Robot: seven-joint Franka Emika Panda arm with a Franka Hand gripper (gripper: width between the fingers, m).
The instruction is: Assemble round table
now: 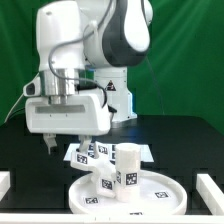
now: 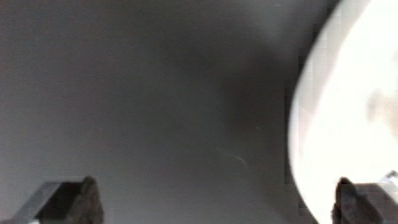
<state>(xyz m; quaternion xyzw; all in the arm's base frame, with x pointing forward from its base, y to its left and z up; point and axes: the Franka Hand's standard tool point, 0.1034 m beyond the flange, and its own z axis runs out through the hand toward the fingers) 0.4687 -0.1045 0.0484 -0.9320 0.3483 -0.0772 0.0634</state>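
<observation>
The large white round disc (image 1: 150, 200) lies rim-up on the black table at the front. The thick cylindrical leg (image 1: 129, 168) stands upright on it, tags on its side. A smaller white tagged part (image 1: 106, 184) sits beside the leg on the disc; its shape is unclear. My gripper (image 1: 60, 142) hangs above the table off the disc's far edge, toward the exterior view's left. In the wrist view my gripper (image 2: 222, 205) is open and empty, with dark table between its fingertips (image 2: 68, 205). The blurred disc rim (image 2: 356, 100) shows by the other finger.
The marker board (image 1: 92, 152) lies flat behind the disc, partly under the arm. White stops stand at the table's edges at the exterior view's left (image 1: 5, 188) and right (image 1: 211, 186). A green curtain hangs behind.
</observation>
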